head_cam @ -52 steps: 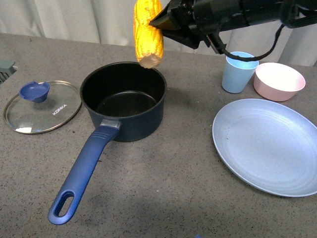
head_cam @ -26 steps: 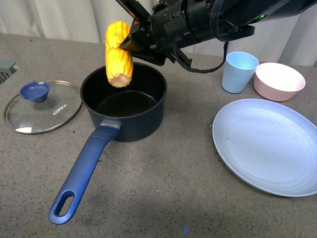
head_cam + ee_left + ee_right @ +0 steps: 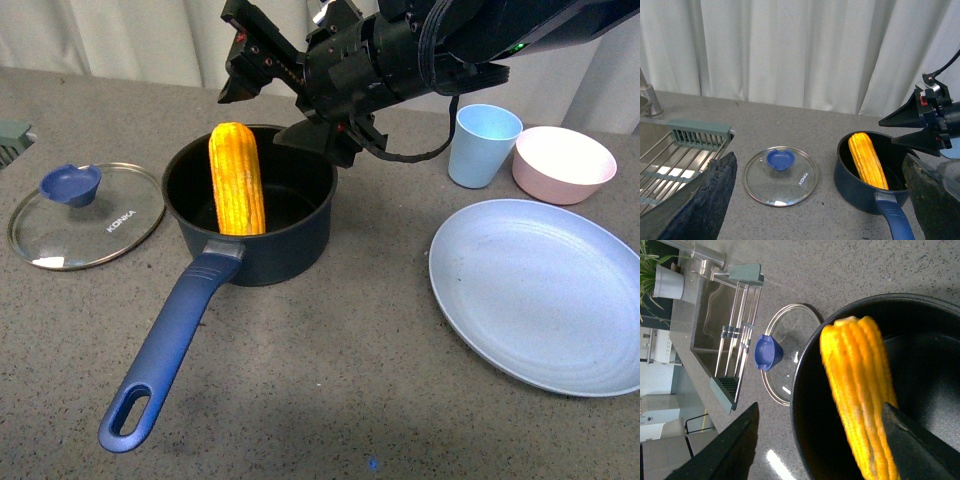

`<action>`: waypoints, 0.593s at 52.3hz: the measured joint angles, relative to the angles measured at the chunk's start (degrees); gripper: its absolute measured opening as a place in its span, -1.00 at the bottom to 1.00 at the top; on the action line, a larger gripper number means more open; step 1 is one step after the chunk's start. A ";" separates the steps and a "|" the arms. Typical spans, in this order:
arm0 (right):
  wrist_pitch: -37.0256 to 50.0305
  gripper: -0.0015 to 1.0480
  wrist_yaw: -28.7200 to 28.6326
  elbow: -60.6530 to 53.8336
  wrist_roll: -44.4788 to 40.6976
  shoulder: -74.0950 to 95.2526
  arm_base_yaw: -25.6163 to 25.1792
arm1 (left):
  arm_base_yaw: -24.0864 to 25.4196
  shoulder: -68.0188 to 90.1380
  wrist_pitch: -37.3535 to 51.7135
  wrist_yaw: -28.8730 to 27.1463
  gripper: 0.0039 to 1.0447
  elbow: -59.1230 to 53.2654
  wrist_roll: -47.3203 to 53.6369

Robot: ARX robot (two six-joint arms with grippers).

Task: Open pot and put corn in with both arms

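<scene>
Front view shows the right gripper (image 3: 272,95) spread wide above the far rim of the pot (image 3: 290,255), its two black fingers apart. Just below and beside it, the corn (image 3: 236,180) stands tilted inside the pot, lower end on the black bottom, upper end leaning against the wall and poking above the rim. From the right wrist view the cob (image 3: 860,395) lies between the open fingers without being squeezed; I cannot tell whether one finger brushes it. The pot's long blue handle (image 3: 165,345) points away from the gripper, toward the robot. Off to the gripper's open side the glass lid (image 3: 85,215) lies flat on the counter (image 3: 330,380), right beside the pot. Right of the pot sit a light blue cup (image 3: 483,145), a pink bowl (image 3: 563,163) and a pale blue plate (image 3: 545,295). The left gripper (image 3: 815,200) frames its own wrist view, fingers spread apart, empty.
</scene>
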 joint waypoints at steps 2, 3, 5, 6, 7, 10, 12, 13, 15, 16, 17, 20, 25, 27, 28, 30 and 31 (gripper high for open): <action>0.02 0.55 0.15 0.00 -0.13 0.00 0.00 | 0.00 0.00 0.00 0.00 0.88 0.00 0.00; 0.09 0.61 0.39 0.00 -0.13 0.00 0.00 | 0.00 0.00 0.00 0.00 0.88 0.00 0.00; 0.83 0.78 1.42 -0.20 -0.31 0.00 -0.02 | 0.00 0.00 0.00 0.00 0.88 0.00 0.00; 1.57 0.85 2.34 -0.59 -0.55 -0.15 -0.13 | 0.00 0.00 0.00 0.00 0.88 0.00 0.00; 1.92 0.85 3.37 -1.03 -0.76 -0.37 -0.22 | 0.00 0.00 0.00 0.00 0.88 0.00 0.00; 2.62 0.81 10.91 -3.50 -4.50 -1.97 -0.33 | 0.00 0.00 0.00 0.00 0.88 0.00 0.02; 3.74 0.82 14.43 -5.29 -6.27 -3.10 -0.63 | 0.00 0.00 0.00 0.00 0.88 0.00 0.00; 4.57 0.82 16.09 -6.36 -7.19 -3.82 -0.85 | 0.00 0.00 0.00 0.00 0.88 0.00 0.00; 5.92 0.82 18.73 -8.11 -8.41 -5.05 -1.27 | 0.00 0.00 0.00 -0.02 0.88 0.00 0.00; 6.84 0.82 20.46 -9.40 -9.60 -6.03 -1.57 | 0.00 0.00 0.00 -0.02 0.88 0.00 0.00; 7.32 0.82 21.31 -10.08 -10.03 -6.58 -1.75 | 0.00 0.00 0.00 0.00 0.88 0.00 0.02; 11.02 0.82 26.56 -16.13 -12.28 -11.61 -3.39 | 0.00 0.00 0.00 0.00 0.88 0.00 0.00; 16.11 0.82 32.74 -26.36 -15.34 -20.13 -6.34 | 0.00 0.00 0.00 0.00 0.88 0.00 0.00; 17.97 0.82 35.30 -30.73 -16.98 -23.43 -7.54 | 0.00 0.00 0.00 0.00 0.88 0.00 0.00; 19.15 0.82 36.96 -33.42 -18.21 -25.33 -8.13 | 0.00 0.00 0.00 0.00 0.88 0.00 0.00; 21.29 0.82 38.80 -38.10 -20.26 -28.50 -9.01 | 0.00 0.00 0.00 0.00 0.88 0.00 0.00; 22.25 0.82 39.12 -40.85 -21.46 -30.42 -9.46 | 0.00 0.00 0.00 0.00 0.88 0.00 0.00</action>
